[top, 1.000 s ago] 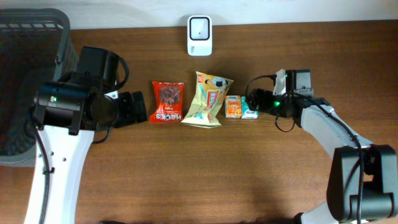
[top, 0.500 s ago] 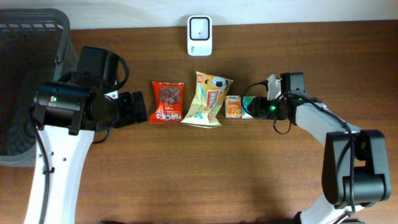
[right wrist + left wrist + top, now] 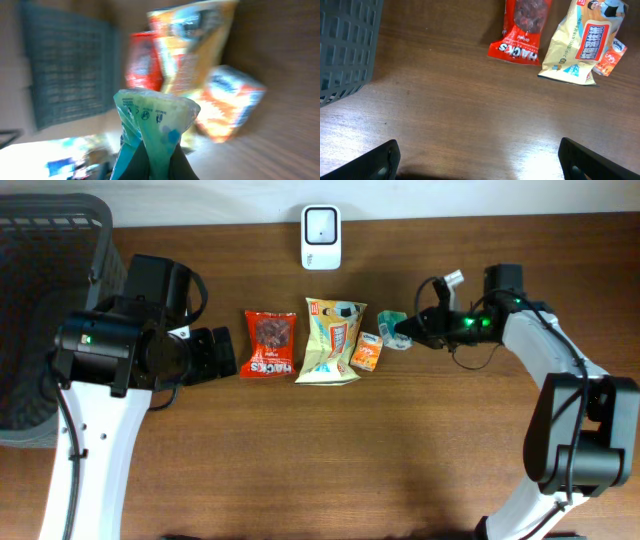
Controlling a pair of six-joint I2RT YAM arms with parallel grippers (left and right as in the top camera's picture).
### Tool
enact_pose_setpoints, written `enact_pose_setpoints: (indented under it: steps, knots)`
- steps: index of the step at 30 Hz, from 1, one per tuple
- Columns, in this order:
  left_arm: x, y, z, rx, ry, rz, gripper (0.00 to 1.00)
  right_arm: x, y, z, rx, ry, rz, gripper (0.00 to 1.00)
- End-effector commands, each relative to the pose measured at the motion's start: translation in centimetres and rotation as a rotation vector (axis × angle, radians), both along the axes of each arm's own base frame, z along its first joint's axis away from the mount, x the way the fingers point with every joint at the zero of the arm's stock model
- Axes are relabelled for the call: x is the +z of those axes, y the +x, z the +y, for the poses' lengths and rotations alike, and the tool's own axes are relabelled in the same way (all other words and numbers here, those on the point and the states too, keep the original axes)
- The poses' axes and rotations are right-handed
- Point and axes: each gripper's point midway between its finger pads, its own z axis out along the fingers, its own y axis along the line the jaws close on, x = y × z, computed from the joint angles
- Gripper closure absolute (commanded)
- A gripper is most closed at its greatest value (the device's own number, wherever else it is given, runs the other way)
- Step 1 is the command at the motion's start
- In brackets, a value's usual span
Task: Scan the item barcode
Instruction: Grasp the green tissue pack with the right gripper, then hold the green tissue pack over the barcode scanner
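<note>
Brown wood-grain counter (image 3: 300, 460); red snack bag (image 3: 270, 343), pale yellow bag (image 3: 335, 340), orange-and-white box (image 3: 367, 353), teal packet (image 3: 393, 327), white scanner (image 3: 320, 223), dark grey gridded basket (image 3: 60, 200) far left.

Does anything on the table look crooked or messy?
Yes, a little. The small orange box lies tilted against the yellow snack bag, not straight like the red packet. The teal packet looks squished where the right gripper pinches it. Nothing is spilled.

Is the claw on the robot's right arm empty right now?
No, the right gripper is pinched shut on a small green packet, as its own wrist camera shows close up.
</note>
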Motion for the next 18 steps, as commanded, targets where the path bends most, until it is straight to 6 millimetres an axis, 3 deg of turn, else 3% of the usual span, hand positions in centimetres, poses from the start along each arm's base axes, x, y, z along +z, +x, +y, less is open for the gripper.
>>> enact_pose_setpoints:
  steps: [1, 5, 8, 9, 11, 12, 14, 16, 17, 18]
  knots:
    - [0.2, 0.0, 0.3, 0.015, 0.006, -0.010, 0.01, 7.0, -2.0, 2.1, 0.196, 0.355, -0.271, 0.96]
    - [0.2, 0.0, 0.3, 0.015, 0.006, -0.010, 0.01, 6.4, -3.4, 6.8, 0.330, 0.318, -0.351, 0.96]
    - [0.2, 0.0, 0.3, 0.015, 0.006, -0.010, 0.01, 6.4, -3.5, 7.6, 0.354, 0.311, -0.376, 0.96]
    - [0.2, 0.0, 0.3, 0.015, 0.006, -0.010, 0.01, 5.6, -3.1, 7.5, 0.334, 0.263, -0.342, 0.96]
    - [0.2, 0.0, 0.3, 0.015, 0.006, -0.010, 0.01, 1.2, -0.3, 6.3, 0.170, -0.025, -0.166, 0.96]
    - [0.2, 0.0, 0.3, 0.015, 0.006, -0.010, 0.01, 0.5, 1.3, 5.6, 0.102, -0.128, -0.147, 0.96]
    - [0.2, 0.0, 0.3, 0.015, 0.006, -0.010, 0.01, 0.3, 6.5, 2.9, -0.115, -0.479, -0.199, 0.96]
    - [0.2, 0.0, 0.3, 0.015, 0.006, -0.010, 0.01, 3.2, 11.2, 0.3, -0.361, -0.881, -0.381, 0.96]
    - [0.2, 0.0, 0.3, 0.015, 0.006, -0.010, 0.01, 5.0, 12.6, 0.1, -0.439, -1.004, -0.491, 0.96]
    - [0.2, 0.0, 0.2, 0.014, 0.006, -0.010, 0.01, 7.4, 14.2, 1.8, -0.474, -1.108, -0.677, 0.96]
